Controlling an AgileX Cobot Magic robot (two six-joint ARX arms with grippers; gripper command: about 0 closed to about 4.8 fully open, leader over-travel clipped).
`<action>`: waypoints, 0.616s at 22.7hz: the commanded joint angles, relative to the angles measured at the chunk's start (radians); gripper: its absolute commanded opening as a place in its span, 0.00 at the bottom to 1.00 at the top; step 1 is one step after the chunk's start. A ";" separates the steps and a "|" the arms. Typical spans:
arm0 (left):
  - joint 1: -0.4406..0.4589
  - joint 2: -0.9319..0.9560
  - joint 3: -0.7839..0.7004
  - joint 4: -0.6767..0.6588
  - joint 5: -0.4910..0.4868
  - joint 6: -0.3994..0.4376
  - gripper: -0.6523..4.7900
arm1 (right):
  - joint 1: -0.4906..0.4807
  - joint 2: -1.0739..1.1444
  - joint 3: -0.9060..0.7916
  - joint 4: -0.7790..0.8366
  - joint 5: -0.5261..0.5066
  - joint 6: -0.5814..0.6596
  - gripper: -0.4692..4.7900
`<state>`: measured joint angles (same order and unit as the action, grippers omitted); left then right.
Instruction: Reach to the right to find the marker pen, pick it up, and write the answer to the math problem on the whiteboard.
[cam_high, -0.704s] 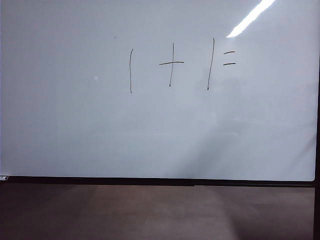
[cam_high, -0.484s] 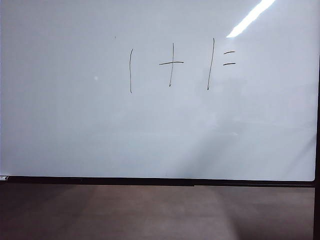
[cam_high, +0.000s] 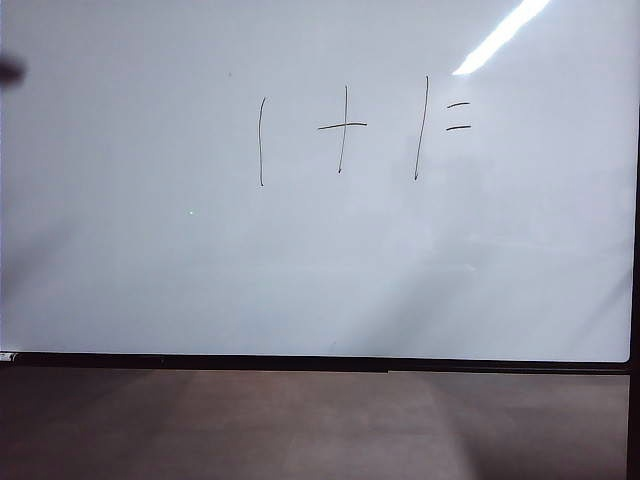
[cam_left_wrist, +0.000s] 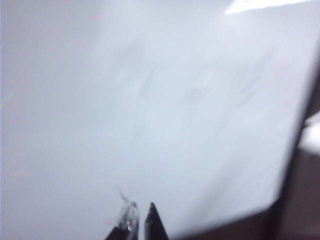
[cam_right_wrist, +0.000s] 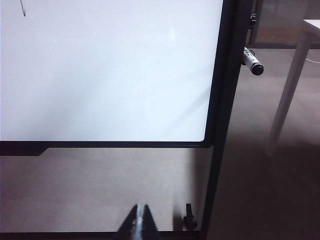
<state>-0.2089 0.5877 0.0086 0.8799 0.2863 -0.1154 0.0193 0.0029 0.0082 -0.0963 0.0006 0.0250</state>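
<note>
The whiteboard (cam_high: 150, 280) carries the math problem (cam_high: 360, 130) toward 1 o'clock, no answer yet. The marker pen (cam_right_wrist: 252, 61) sticks out beyond the frame's right edge, ungrasped. Right end effector (cam_right_wrist: 139, 220) pinched closed, empty; left end effector (cam_left_wrist: 141, 220) nearly closed, empty, facing the board.

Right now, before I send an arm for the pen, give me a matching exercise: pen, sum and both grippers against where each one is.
Things:
1. marker pen
2. sum
3. left gripper
4. right gripper

Places:
A. written high on the whiteboard
B. shut, low, near the board's bottom corner
C. sticking out beyond the board's black side frame
D. in front of the bare white board face, view blurred

Pairs: 1-C, 2-A, 3-D, 4-B
</note>
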 joint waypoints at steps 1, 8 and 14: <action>-0.089 0.233 0.021 0.509 0.052 -0.135 0.17 | 0.001 -0.001 -0.005 0.011 0.001 0.000 0.08; -0.293 0.642 0.374 0.284 0.048 -0.043 0.17 | 0.001 -0.001 -0.005 0.011 0.001 0.000 0.08; -0.441 0.922 0.797 -0.109 0.050 0.120 0.17 | 0.001 -0.001 -0.005 0.011 0.001 0.000 0.08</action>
<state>-0.6296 1.4746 0.7540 0.8227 0.3309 -0.0418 0.0193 0.0029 0.0082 -0.0967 0.0006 0.0250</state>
